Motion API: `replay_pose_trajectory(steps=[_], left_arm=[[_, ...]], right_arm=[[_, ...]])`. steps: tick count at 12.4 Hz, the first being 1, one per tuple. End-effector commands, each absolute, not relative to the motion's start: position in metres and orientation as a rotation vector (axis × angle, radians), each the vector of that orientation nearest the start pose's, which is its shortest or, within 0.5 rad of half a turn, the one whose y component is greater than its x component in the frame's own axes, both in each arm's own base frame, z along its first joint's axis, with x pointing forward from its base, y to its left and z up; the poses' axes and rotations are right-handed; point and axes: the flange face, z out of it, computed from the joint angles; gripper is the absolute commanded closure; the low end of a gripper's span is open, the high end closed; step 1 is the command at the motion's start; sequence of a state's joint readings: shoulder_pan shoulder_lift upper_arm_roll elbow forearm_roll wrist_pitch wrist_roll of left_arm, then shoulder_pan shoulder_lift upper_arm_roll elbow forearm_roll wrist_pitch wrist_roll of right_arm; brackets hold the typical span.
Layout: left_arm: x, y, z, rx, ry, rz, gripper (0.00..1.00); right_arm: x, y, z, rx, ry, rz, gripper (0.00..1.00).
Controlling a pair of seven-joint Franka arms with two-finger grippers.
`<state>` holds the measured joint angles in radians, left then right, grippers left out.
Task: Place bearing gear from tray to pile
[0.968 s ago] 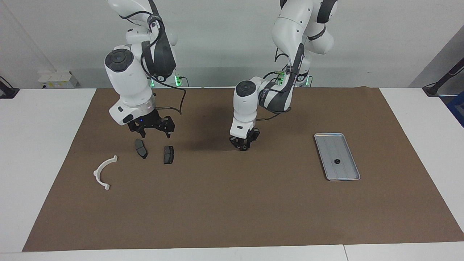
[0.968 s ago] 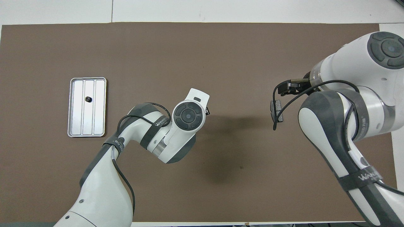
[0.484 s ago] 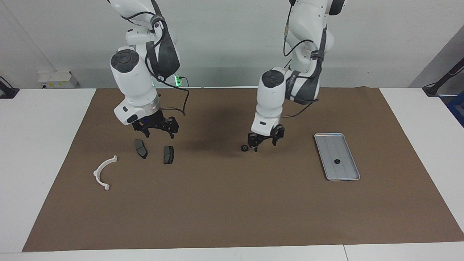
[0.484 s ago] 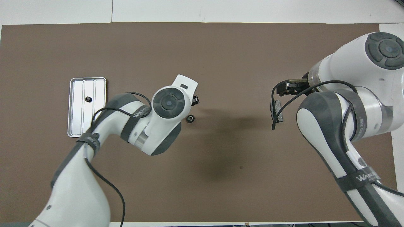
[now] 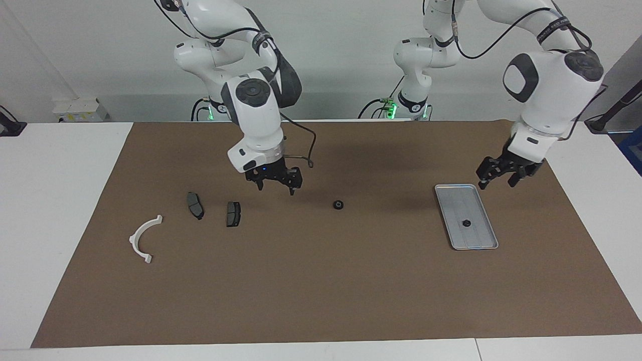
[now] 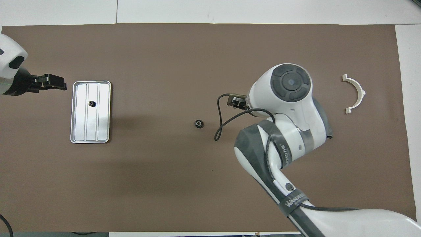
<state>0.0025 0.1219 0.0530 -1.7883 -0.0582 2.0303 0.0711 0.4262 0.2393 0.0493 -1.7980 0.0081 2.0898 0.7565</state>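
A small black bearing gear (image 5: 338,204) lies alone on the brown mat (image 5: 321,281), between the two claws, much nearer the right one, and touched by neither; it sits between the tray and the pile, well apart from both. The right claw (image 5: 275,183) hangs over the mat just toward the pile from this gear, its fingers spread and gripping nothing. Toward the right arm's end from that claw lie the pile's parts: two dark grey brake pads (image 5: 195,205) side by side, then the white half-ring bracket (image 5: 144,238), a little farther from the robots than the pads. In the overhead view the right arm's body hides the pads, while the bracket (image 6: 354,93) shows clear of it. The silver-grey tray (image 5: 454,193) lies flat toward the left arm's end of the desk (image 5: 65,175), and a second small black gear (image 5: 466,223) rests on its ribbed floor, near the middle. The left claw (image 5: 497,176) hangs released over the mat just beside the tray, off toward the left arm's end, its fingers apart and holding nothing; in the overhead view it (image 6: 52,82) stands just off the tray's (image 6: 74,112) long edge.
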Motion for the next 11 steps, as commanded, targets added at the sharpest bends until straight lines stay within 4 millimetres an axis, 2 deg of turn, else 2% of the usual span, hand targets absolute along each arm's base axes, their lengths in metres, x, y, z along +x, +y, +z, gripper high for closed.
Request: replay_pose_trajectory(steps=[1, 2, 4, 6, 7, 9, 11], left_arm=[[0.624, 0.019, 0.420, -3.179, 0.021, -0.225, 0.12], [0.625, 0.019, 0.397, -3.175, 0.016, -0.232, 0.12], [0.625, 0.013, 0.372, -3.171, 0.025, -0.245, 0.12], [0.617, 0.012, 0.349, -3.167, 0.029, -0.252, 0.13], [0.611, 0.014, 0.339, -3.164, 0.029, -0.254, 0.14], [0.598, 0.013, 0.314, -3.165, 0.029, -0.225, 0.14], [0.590, 0.011, 0.306, -3.170, 0.031, -0.177, 0.14]], right_arm=[[0.556, 0.335, 0.412, -3.043, 0.528, -0.058, 0.01], [0.555, 0.347, 0.408, -3.037, 0.557, -0.057, 0.01], [0.551, 0.375, 0.397, -3.039, 0.591, -0.051, 0.02], [0.542, 0.423, 0.367, -3.088, 0.629, -0.090, 0.03], [0.540, 0.441, 0.350, -3.102, 0.659, -0.112, 0.04], [0.539, 0.452, 0.324, -3.120, 0.685, -0.095, 0.05], [0.541, 0.455, 0.306, -3.114, 0.718, -0.096, 0.06]])
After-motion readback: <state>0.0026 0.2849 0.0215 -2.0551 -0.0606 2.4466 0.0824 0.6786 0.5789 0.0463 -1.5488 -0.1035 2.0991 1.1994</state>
